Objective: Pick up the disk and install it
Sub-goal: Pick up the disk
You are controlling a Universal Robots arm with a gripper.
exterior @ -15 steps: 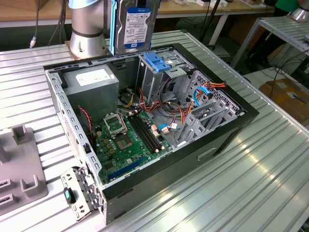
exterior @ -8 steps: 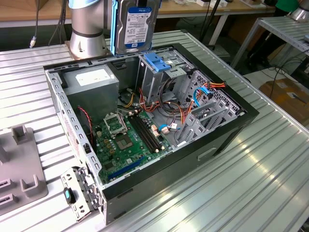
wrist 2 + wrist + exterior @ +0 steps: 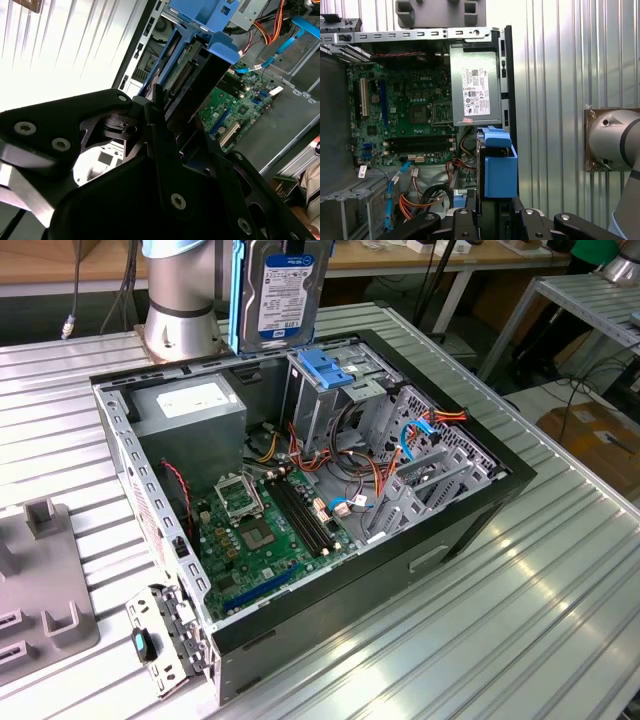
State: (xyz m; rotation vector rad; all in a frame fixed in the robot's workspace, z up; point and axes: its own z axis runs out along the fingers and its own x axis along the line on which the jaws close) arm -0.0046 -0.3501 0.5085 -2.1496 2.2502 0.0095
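Observation:
The disk (image 3: 283, 298) hangs upright above the open computer case (image 3: 480, 502), over its back end by the metal cage (image 3: 325, 375) with a blue plastic top. Its white label with a blue band faces the exterior camera, and a blue rail runs down its side. In both wrist views the disk (image 3: 500, 172) shows edge-on, with my gripper (image 3: 496, 216) shut on it. The black fingers (image 3: 165, 145) clamp either side of the disk's dark body (image 3: 200, 85).
Inside the case lie a grey power-supply box (image 3: 190, 405), the green motherboard (image 3: 262, 525) and loose coloured cables (image 3: 385, 475). The arm's base (image 3: 180, 302) stands behind the case. A grey fixture (image 3: 40, 585) lies on the ribbed metal table and an open latch juts from the case's edge at the exterior view's left.

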